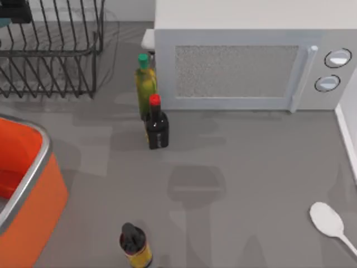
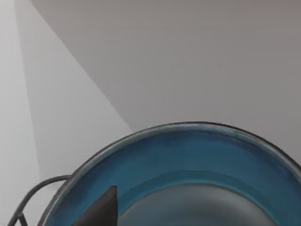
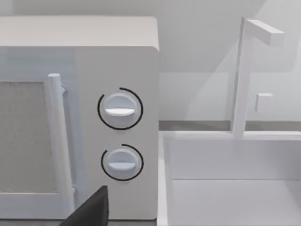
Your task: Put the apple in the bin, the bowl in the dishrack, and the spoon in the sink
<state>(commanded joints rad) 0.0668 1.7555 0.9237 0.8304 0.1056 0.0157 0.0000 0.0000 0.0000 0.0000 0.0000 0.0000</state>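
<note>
The bowl is seen close up in the left wrist view, its blue inside and thin dark rim spread beneath the camera, with a dark fingertip of the left gripper lying against its inner wall; whether that claw is open, closed or gripping the bowl cannot be told. A curved dark wire is seen just beside the bowl's rim. In the top view the dishrack is placed at the far left of the table, and the bin at the left edge nearer the front. The spoon is laid on the table at the front right, head toward the middle, well apart from the bin. A microwave is set at the back, with a green-capped bottle and a red-capped bottle just in front of its left corner, and a black-capped bottle near the front. In the right wrist view the microwave's two dials are faced, the sink with its tap is seen just beside it, and a dark fingertip of the right gripper is visible; its state cannot be told.
</note>
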